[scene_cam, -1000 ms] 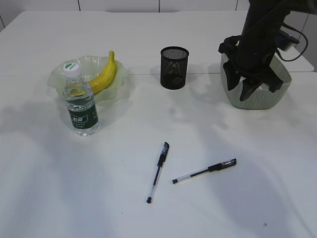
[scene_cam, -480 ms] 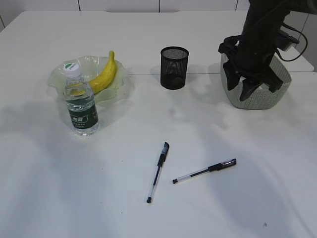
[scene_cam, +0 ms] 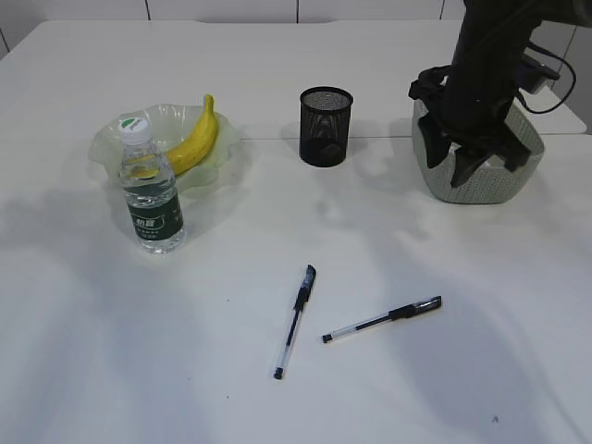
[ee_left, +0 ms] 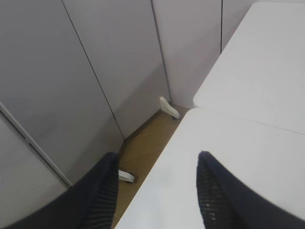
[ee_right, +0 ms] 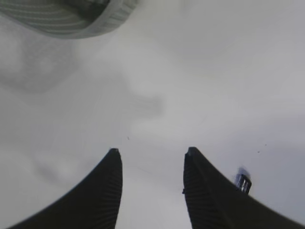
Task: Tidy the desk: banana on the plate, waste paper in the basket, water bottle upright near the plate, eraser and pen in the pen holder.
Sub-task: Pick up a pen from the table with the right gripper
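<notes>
The yellow banana [scene_cam: 196, 139] lies in the pale green plate [scene_cam: 109, 141] at the left. Just in front of the plate, the water bottle [scene_cam: 154, 196] stands upright. The black mesh pen holder [scene_cam: 326, 127] is at the back centre. Two pens [scene_cam: 296, 319] [scene_cam: 381, 320] lie on the desk [scene_cam: 277, 222] near the front. My right gripper [scene_cam: 446, 165] [ee_right: 152, 152] hangs open and empty against the front of the basket [scene_cam: 495, 185], pointing down. My left gripper [ee_left: 157, 160] is open and empty over the desk's edge. No eraser or waste paper shows.
In the right wrist view the basket's rim [ee_right: 71, 21] is at the top left and a pen's end [ee_right: 243, 180] peeks out beside the right finger. The left wrist view shows grey wall panels [ee_left: 95, 71] and brown floor [ee_left: 147, 143] beyond the desk.
</notes>
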